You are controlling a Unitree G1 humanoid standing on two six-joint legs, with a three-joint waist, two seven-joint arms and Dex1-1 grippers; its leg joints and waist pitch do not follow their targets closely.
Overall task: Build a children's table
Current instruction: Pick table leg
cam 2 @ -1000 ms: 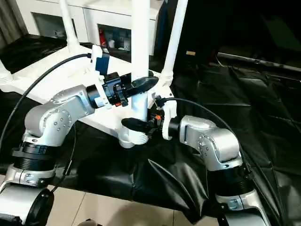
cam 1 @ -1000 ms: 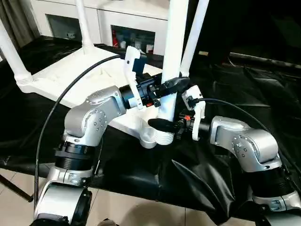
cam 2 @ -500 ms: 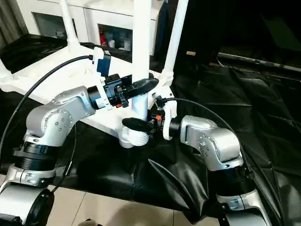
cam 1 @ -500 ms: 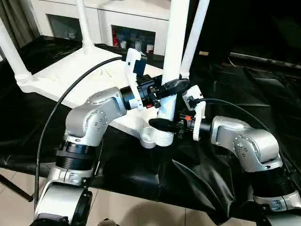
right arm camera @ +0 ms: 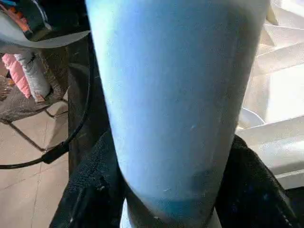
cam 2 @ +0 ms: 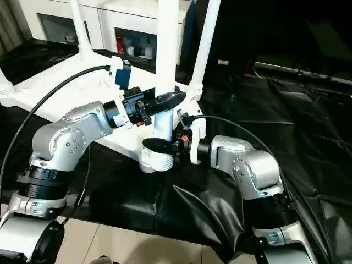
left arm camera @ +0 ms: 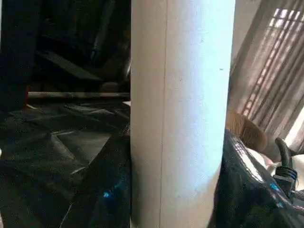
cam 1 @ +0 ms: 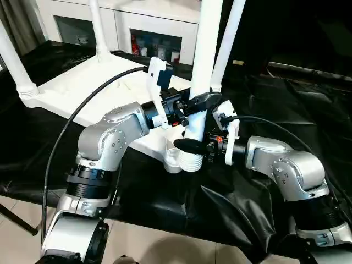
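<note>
The children's table lies upside down, its white top (cam 1: 82,88) on the black cloth. Three white legs (cam 1: 99,27) stand up from its corner sockets. A fourth leg (cam 1: 204,55) stands upright at the near corner, its ribbed base (cam 1: 192,161) just beside the near socket (cam 1: 175,160). My left gripper (cam 1: 201,102) is shut on this leg at mid height, and the leg (left arm camera: 180,114) lies between its fingers. My right gripper (cam 1: 190,144) is shut on the same leg lower down, just above the ribbed base. There the black fingers (right arm camera: 90,190) press on both sides of the tube (right arm camera: 175,95).
A white cabinet with glass doors (cam 1: 148,33) stands behind the black-draped table (cam 1: 286,99). A black cable (cam 1: 66,132) arcs over my left arm. The drape hangs over the front edge, with tiled floor (cam 1: 165,247) below.
My right gripper's fingers have closed in on the leg just above its base. The left gripper keeps its hold, and the leg has barely shifted.
</note>
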